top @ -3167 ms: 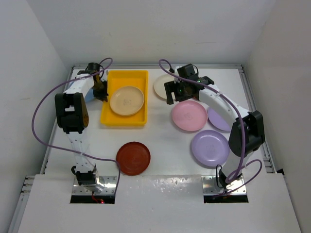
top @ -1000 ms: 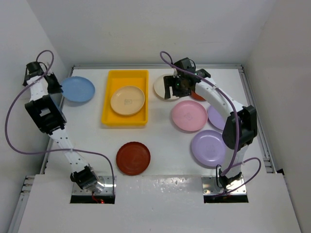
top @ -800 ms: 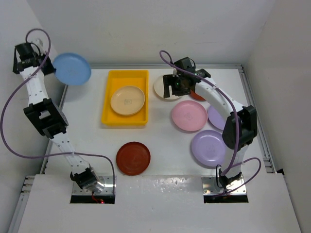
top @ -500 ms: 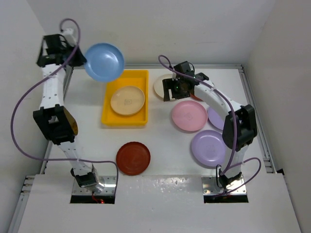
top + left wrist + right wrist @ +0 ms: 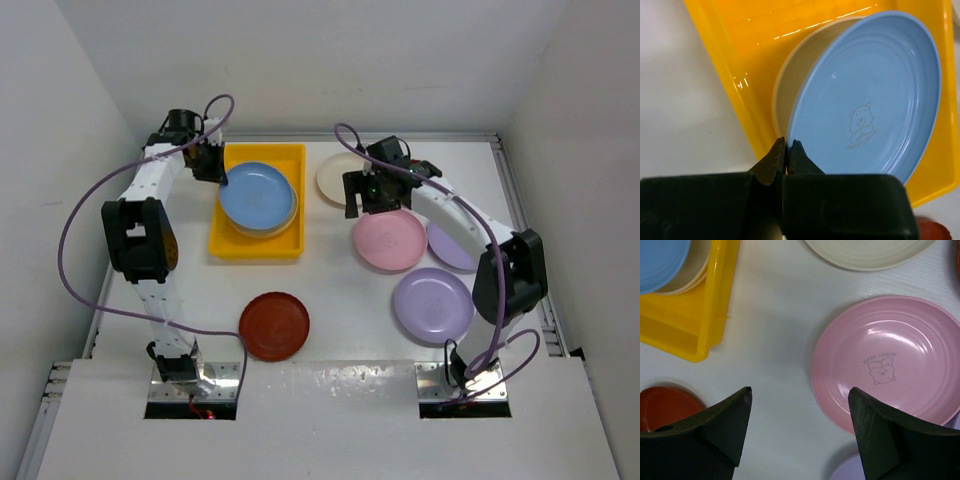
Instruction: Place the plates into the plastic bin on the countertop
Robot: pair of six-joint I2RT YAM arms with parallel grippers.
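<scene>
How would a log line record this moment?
left gripper: shut on blue plate, in yellow bin | right gripper: open beside pink plate

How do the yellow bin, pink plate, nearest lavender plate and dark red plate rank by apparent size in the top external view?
1. Yellow bin, clearly largest.
2. Nearest lavender plate, next largest.
3. Pink plate and dark red plate: look alike, not ranked.
</scene>
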